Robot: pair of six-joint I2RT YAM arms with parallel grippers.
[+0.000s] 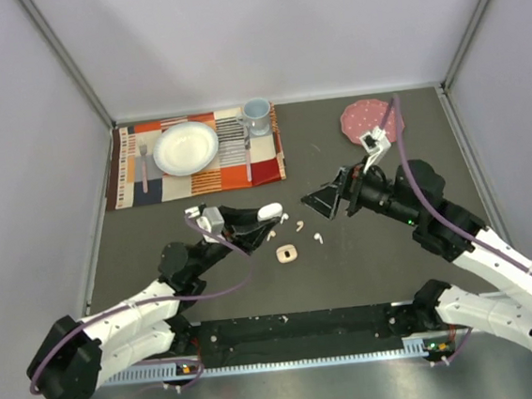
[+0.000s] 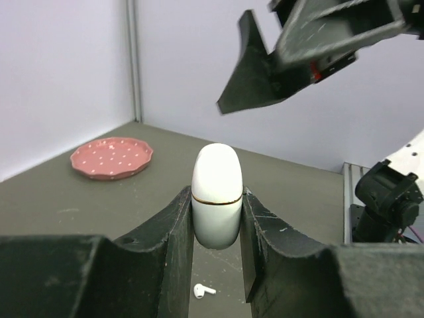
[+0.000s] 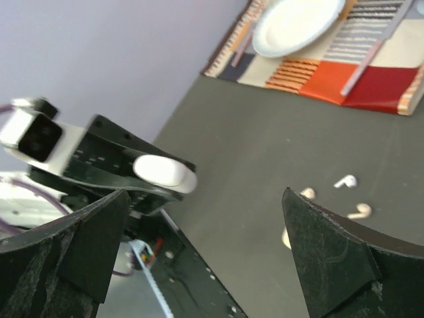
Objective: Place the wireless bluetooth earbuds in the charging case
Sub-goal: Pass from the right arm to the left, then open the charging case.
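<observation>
A white case (image 2: 216, 179) is pinched upright between the fingers of the left gripper (image 1: 260, 221), its rounded top standing clear above the fingertips and its lid seam seen as a thin closed line. The case is held off the table (image 1: 209, 290), near the middle. The right gripper (image 1: 330, 196) is spread wide with nothing between its jaws, and it is poised just beside the case, raised and pointing toward it. The earbuds (image 1: 299, 225) are left lying loose on the table, scattered in the gap under and between the two grippers, with none seen inside the case. One earbud (image 2: 204, 290) is seen on the table directly below the held case. A small pale piece (image 1: 287, 253) with a dark centre is found just nearer than the earbuds; what it is cannot be told. A pink plate (image 1: 371, 119) is set at the far right, and a striped mat (image 1: 152, 187) bearing a white plate (image 1: 186, 148) and a mug (image 1: 256, 115) is laid at the far left.
</observation>
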